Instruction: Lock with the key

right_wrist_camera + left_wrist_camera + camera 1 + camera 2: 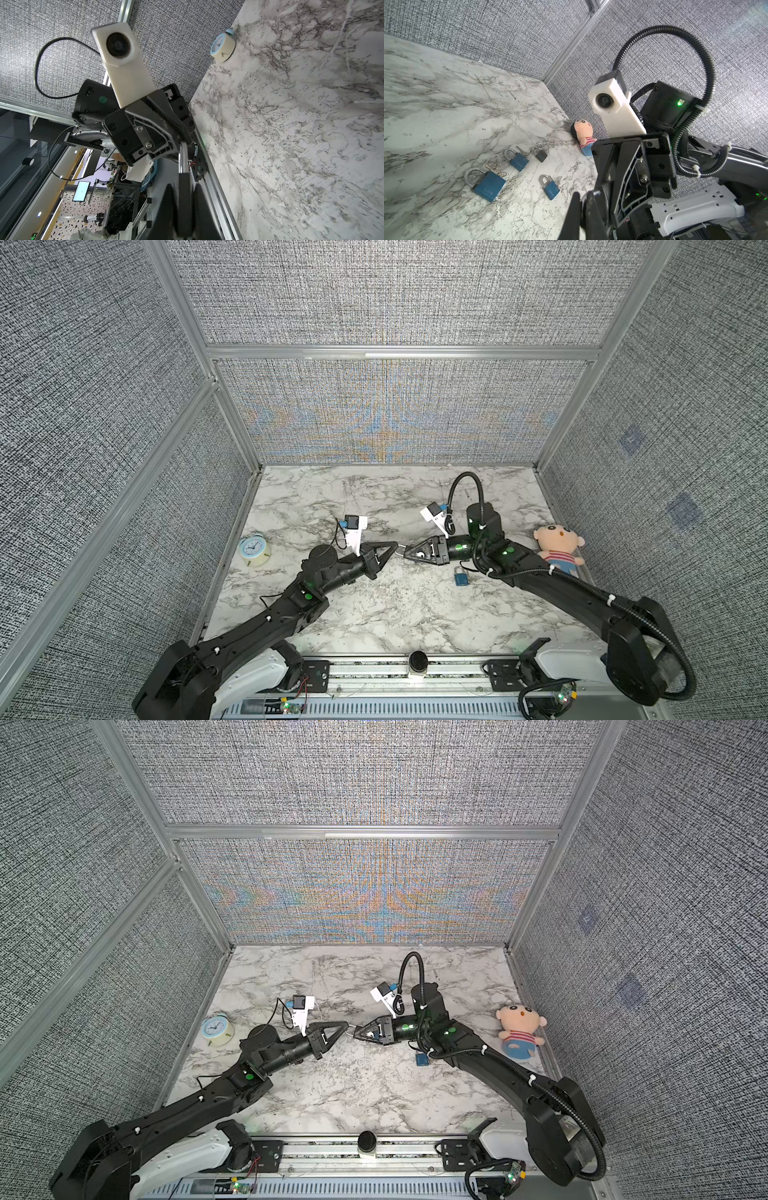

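held padlock: dark body, up off the surface near its middle, between the two arm tips.
right pincer: clamped on that dark body, shackle sticking out toward the other arm.
left pincer: fingers together, tip right at the shackle's far end. Pinching it or just pushing on it, can't tell.
why held so: my read is that one arm braces the body while the other presses the shackle home.
keys: on the surface touching the big blue padlock. None visible in either pincer, so the key step looks not yet started.
loose locks: left wrist view also shows a black padlock and two smaller blue ones lying close by.
top view: only one blue padlock shows, at 4 o'clock from the pincer tips, just beside the right arm. The arm likely hides the rest.
clutter: alarm clock at the 9 o'clock edge, doll at the 3 o'clock edge, both well clear.
containers: none seen.
risk: freeing a pincer for a key leaves the lock on one grip.
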Controlling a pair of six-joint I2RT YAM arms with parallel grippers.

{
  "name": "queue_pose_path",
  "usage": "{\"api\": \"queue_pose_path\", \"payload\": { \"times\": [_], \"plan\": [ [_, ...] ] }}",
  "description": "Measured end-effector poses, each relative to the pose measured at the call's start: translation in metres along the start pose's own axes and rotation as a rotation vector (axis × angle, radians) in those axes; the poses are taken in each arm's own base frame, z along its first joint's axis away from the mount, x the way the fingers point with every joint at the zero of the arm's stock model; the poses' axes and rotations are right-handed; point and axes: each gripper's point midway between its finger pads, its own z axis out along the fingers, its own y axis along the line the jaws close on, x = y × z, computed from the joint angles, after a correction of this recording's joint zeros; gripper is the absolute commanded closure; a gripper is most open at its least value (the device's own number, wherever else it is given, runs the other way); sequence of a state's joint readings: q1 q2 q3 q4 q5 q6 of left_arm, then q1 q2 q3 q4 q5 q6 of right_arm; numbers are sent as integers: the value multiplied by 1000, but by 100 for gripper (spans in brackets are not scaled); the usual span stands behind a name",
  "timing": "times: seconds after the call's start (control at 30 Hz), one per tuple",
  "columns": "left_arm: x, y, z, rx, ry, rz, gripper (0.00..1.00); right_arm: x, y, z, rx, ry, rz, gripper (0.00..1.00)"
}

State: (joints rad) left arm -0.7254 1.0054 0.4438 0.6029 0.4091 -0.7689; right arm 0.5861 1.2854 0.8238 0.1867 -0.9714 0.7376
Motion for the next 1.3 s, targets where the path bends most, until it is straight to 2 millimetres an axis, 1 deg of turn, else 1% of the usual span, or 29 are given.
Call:
{"api": "queue_pose_path", "payload": {
  "times": [0.07, 0.2, 0.4, 0.5, 0.63, 0.9, 1.07, 1.1, 1.13, 1.17, 1.2, 1.27, 1.3],
  "plan": [
    [0, -6, -1, 16, 11, 18, 100, 0, 4, -1, -13, -2, -15, 100],
    [1, -9, -2, 23, 24, 33, 100, 2, 7, -1, -27, 0, -16, 100],
    [5, -6, 4, 21, 48, 25, 100, 2, 6, -2, -24, -4, -3, 100],
    [7, -3, 9, 27, 59, 3, 100, 1, 1, -1, -8, -7, 10, 100],
    [8, 1, 10, 20, 45, -19, 100, -1, -3, 1, 0, -3, 23, 100],
    [-1, -7, 0, -6, 32, 22, 100, -2, 0, 3, -6, 0, -27, 100],
    [-4, -1, -4, -35, 73, 37, 100, 0, -5, 5, 14, -28, -75, 100],
    [-5, 1, -5, -40, 87, 33, 93, 1, -7, 6, 17, -32, -81, 100],
    [-5, 2, -6, -41, 100, 28, 81, 2, -9, 6, 18, -38, -86, 100],
    [-6, 4, -7, -43, 109, 22, 73, 2, -11, 7, 20, -48, -94, 100],
    [-9, 7, -8, -52, 106, 14, 67, 2, -12, 7, 24, -55, -108, 100],
    [-21, 11, -12, -66, 75, 12, 59, 4, -23, 6, 53, -67, -91, 100],
    [-26, 12, -14, -66, 65, 15, 58, 6, -27, 6, 63, -70, -79, 100]
  ]
}}
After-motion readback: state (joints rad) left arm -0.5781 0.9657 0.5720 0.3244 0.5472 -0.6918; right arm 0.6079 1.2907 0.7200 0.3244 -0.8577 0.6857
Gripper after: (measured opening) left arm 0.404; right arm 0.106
